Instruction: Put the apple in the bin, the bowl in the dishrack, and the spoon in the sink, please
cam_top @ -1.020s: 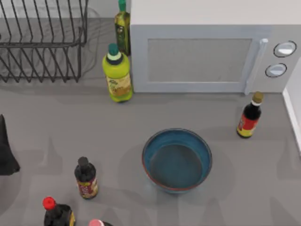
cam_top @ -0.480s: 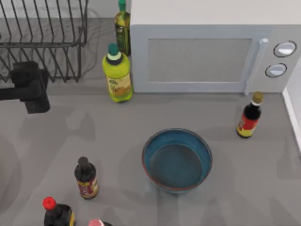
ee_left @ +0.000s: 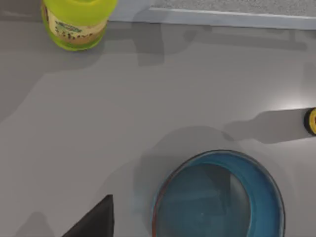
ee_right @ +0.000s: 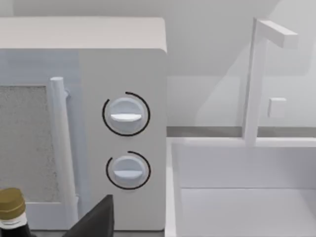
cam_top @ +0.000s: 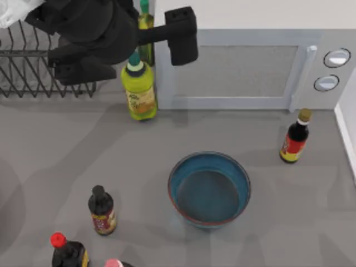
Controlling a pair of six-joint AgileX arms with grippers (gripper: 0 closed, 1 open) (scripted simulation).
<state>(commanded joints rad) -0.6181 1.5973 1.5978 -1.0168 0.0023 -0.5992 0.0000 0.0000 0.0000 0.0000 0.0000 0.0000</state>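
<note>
The teal-blue bowl [cam_top: 209, 189] with its reddish-brown rim stands upright on the grey counter, front of centre; the left wrist view looks down on the bowl [ee_left: 219, 197] too. The dark wire dishrack [cam_top: 33, 72] is at the back left. My left arm is raised high over the back left, and its gripper [cam_top: 181, 36] hangs in front of the microwave, well apart from the bowl. A white sink [ee_right: 237, 192] with a tap lies right of the microwave. A dark fingertip [ee_right: 94, 219] of my right gripper points toward the microwave's dials. The apple, the spoon and the bin are out of view.
A grey microwave [cam_top: 245, 67] fills the back. A green bottle [cam_top: 139, 86] and a taller oil bottle [cam_top: 145, 22] stand by its left corner. One dark sauce bottle [cam_top: 295, 139] is at the right, others [cam_top: 102, 210] and a red-capped one [cam_top: 65, 251] at the front left.
My left arm has risen from the left edge and swung up and rightward, now covering part of the dishrack and reaching in front of the microwave. The bowl and bottles have not moved.
</note>
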